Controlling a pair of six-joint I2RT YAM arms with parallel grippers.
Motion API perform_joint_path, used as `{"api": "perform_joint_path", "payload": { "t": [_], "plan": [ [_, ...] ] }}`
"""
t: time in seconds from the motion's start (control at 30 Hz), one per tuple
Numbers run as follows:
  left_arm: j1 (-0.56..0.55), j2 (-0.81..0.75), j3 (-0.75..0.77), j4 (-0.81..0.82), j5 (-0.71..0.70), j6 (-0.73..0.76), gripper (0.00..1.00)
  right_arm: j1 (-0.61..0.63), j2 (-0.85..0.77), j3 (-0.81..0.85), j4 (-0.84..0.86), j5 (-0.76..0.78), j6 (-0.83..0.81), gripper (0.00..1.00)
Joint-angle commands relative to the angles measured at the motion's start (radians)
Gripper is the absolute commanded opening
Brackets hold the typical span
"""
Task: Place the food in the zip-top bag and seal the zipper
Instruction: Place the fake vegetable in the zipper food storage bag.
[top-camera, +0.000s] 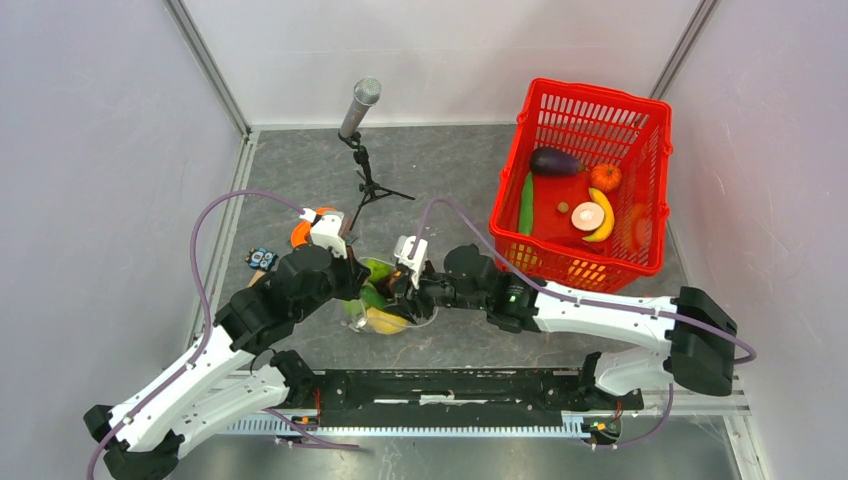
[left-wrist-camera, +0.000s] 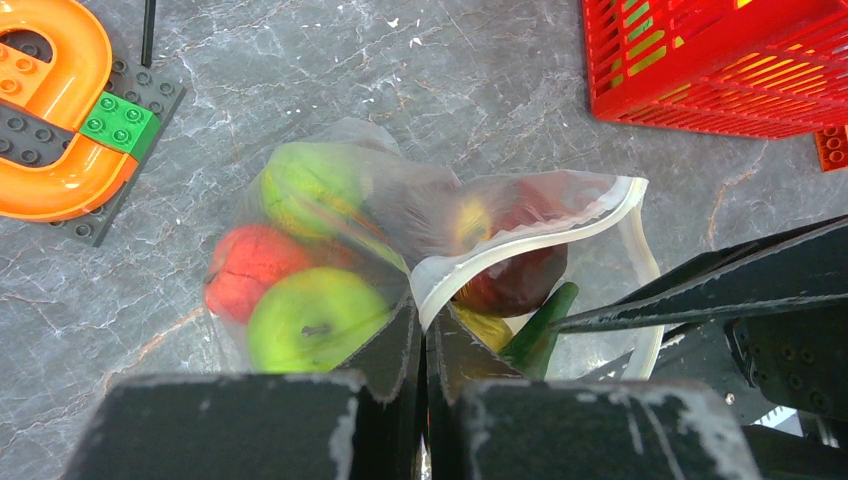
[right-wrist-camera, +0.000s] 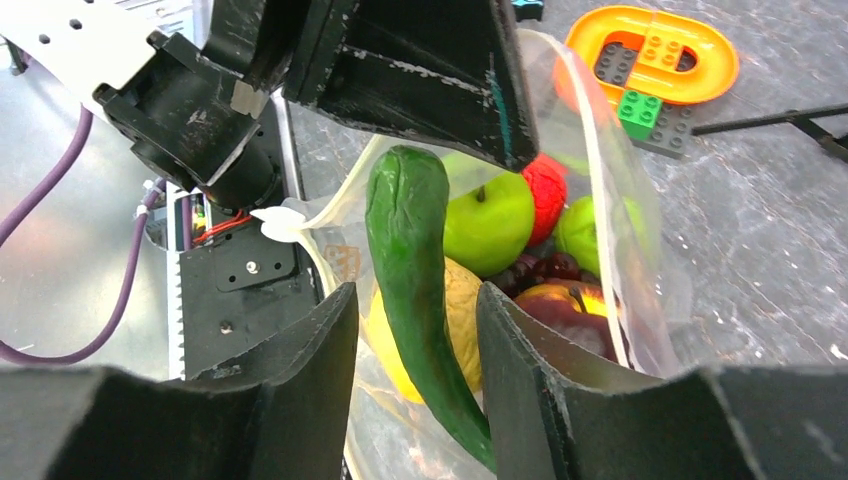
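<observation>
The clear zip-top bag (top-camera: 388, 312) lies between my two grippers with its mouth held open. My left gripper (left-wrist-camera: 425, 322) is shut on the bag's white zipper strip (left-wrist-camera: 530, 228) at the rim. The bag (left-wrist-camera: 345, 195) holds a green apple (left-wrist-camera: 315, 320), a red piece (left-wrist-camera: 248, 275), a second green fruit and a dark red apple. My right gripper (right-wrist-camera: 415, 320) is open at the bag's mouth. The long green vegetable (right-wrist-camera: 410, 235) runs between its fingers, leaning on the yellow lemon (right-wrist-camera: 462, 310). Dark grapes (right-wrist-camera: 545, 268) show deeper inside.
A red mesh basket (top-camera: 592, 108) at the back right holds an eggplant, an orange, a banana and a long green pod. A microphone on a tripod (top-camera: 360, 105) stands at the back centre. An orange ring on building bricks (left-wrist-camera: 50, 120) lies left of the bag.
</observation>
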Motion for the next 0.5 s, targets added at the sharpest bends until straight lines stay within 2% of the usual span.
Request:
{"api": "perform_joint_path", "payload": {
  "t": [0.0, 0.1, 0.13, 0.2, 0.27, 0.33, 0.4, 0.47],
  "plan": [
    [-0.001, -0.012, 0.019, 0.063, 0.016, -0.025, 0.04, -0.001, 0.071, -0.004, 0.126, -0.078, 0.025, 0.51],
    [-0.001, -0.011, 0.017, 0.064, 0.023, -0.027, 0.04, -0.001, 0.13, 0.012, 0.176, -0.082, 0.045, 0.58],
    [-0.001, -0.01, 0.02, 0.062, 0.026, -0.026, 0.04, -0.001, 0.146, 0.019, 0.18, -0.058, 0.039, 0.55],
    [-0.001, -0.014, 0.024, 0.056, 0.022, -0.026, 0.04, -0.001, 0.176, 0.034, 0.163, -0.01, 0.027, 0.31],
    [-0.001, -0.02, 0.029, 0.046, 0.014, -0.021, 0.04, -0.001, 0.187, 0.044, 0.136, -0.011, 0.021, 0.2],
    [-0.001, -0.025, 0.033, 0.038, 0.002, -0.018, 0.04, 0.0, 0.19, 0.041, 0.121, -0.036, 0.015, 0.13],
    [-0.001, -0.028, 0.034, 0.036, -0.007, -0.015, 0.04, 0.0, 0.21, 0.078, 0.031, -0.036, 0.005, 0.07],
    [-0.001, -0.031, 0.036, 0.037, -0.012, -0.016, 0.04, -0.001, 0.243, 0.124, -0.064, 0.021, 0.008, 0.09]
  ]
}}
